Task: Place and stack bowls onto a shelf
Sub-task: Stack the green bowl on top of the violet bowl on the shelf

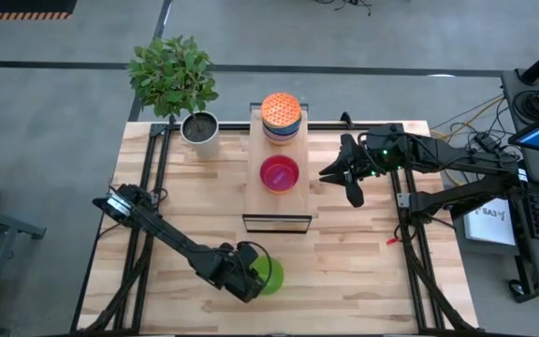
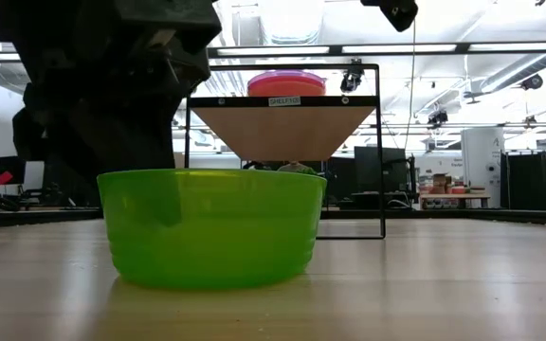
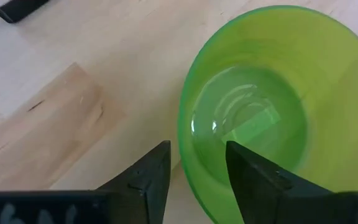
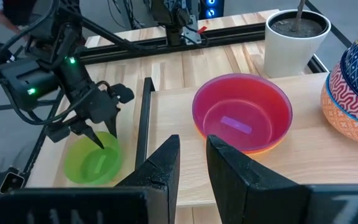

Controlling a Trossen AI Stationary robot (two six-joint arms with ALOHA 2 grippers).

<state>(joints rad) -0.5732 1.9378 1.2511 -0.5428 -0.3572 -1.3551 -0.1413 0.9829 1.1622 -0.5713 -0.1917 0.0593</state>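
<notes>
A green bowl [image 1: 269,274] sits flat on its base on the table near the front edge; it also shows in the low view [image 2: 211,227]. My left gripper [image 3: 197,165] is open over the bowl's left rim, one finger inside and one outside. The raised shelf [image 1: 253,192] holds a red bowl [image 1: 280,173] nested on others, and a stack topped by an orange patterned bowl [image 1: 280,112] at its far end. My right gripper [image 1: 342,183] hangs slightly open and empty to the right of the shelf, level with the red bowl [image 4: 241,118]. My left gripper stands astride the green bowl's left rim [image 3: 182,146], one finger [image 3: 247,174] inside the bowl and one [image 3: 154,177] outside, coming from above. The gap between the fingers is wider than the wall, and I cannot tell whether either finger touches it. The bowl rests on the table.
A white pot with a leafy plant [image 1: 201,131] stands at the far left beside the shelf. Dark rails [image 1: 152,187] run along the table's left and right sides. Bare wood lies right of the green bowl and in front of the shelf.
</notes>
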